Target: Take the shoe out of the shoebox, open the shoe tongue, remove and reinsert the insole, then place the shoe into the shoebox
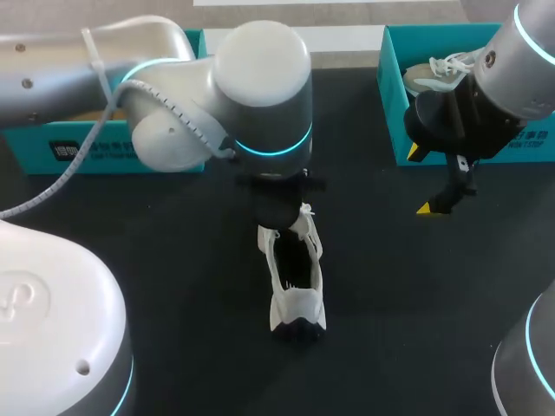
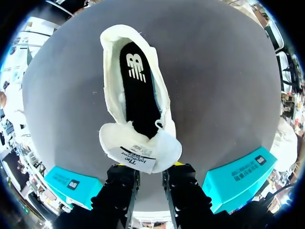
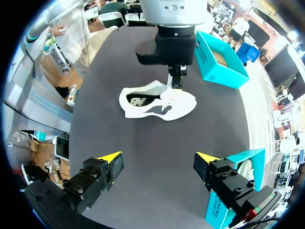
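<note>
Lying lengthwise on the black counter (image 1: 416,286), the white shoe (image 1: 295,286) points its toe away from the robot and its heel toward it, with the opening facing up. The left pincer (image 3: 177,82) stands over the toe end, closed on the soft padded tongue (image 2: 140,148), which is pulled up and back. A flat black insole (image 2: 140,90) shows inside. The right pincer (image 3: 158,156) hangs wide open and empty, well to the right of the shoe. Two teal cardboard boxes sit along the far edge: the left box (image 1: 52,152) and the right box (image 1: 392,95), which holds a second shoe (image 1: 438,71). Bare counter lies on both sides of the shoe and behind its heel.
</note>
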Controlling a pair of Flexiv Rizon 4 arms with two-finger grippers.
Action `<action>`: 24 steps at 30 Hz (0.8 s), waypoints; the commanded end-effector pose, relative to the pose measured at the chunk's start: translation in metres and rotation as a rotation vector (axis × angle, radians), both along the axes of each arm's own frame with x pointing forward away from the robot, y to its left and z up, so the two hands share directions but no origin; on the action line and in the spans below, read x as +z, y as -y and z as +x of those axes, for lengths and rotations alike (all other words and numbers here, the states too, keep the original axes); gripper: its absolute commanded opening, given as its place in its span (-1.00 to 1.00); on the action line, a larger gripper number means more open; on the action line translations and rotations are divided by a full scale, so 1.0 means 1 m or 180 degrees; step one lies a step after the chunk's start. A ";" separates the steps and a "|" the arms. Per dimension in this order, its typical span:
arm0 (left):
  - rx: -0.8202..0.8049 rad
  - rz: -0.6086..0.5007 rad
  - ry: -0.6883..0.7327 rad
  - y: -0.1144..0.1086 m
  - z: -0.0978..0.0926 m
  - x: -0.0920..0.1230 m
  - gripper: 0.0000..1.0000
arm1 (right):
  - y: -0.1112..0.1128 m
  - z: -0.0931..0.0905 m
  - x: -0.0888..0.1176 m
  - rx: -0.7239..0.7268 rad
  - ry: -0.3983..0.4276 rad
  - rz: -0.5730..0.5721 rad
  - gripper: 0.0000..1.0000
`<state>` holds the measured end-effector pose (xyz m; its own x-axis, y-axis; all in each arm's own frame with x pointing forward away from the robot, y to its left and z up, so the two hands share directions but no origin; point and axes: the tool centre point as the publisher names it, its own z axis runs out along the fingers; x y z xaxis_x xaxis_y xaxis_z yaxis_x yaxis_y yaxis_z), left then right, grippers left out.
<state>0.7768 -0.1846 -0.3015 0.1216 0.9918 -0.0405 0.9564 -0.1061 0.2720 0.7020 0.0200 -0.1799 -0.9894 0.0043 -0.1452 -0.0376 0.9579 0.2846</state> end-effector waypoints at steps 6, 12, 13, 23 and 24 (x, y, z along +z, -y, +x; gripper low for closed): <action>0.0004 -0.0092 0.0014 -0.008 -0.017 0.004 -0.55 | -0.002 0.002 -0.001 -0.0002 -0.0009 -0.0010 1.00; 0.0011 -0.0097 -0.0088 -0.006 -0.025 -0.006 -0.51 | -0.002 0.002 -0.001 -0.0002 -0.0009 -0.0010 1.00; 0.0007 -0.0098 -0.0108 -0.006 -0.026 -0.008 -0.51 | -0.002 0.002 -0.001 -0.0002 -0.0009 -0.0010 1.00; 0.0019 -0.0122 -0.0108 -0.001 -0.030 -0.011 -0.33 | -0.002 0.002 -0.001 -0.0002 -0.0009 -0.0010 1.00; 0.0007 -0.0131 -0.0121 0.001 -0.030 -0.012 -0.33 | -0.002 0.002 -0.001 -0.0002 -0.0009 -0.0010 1.00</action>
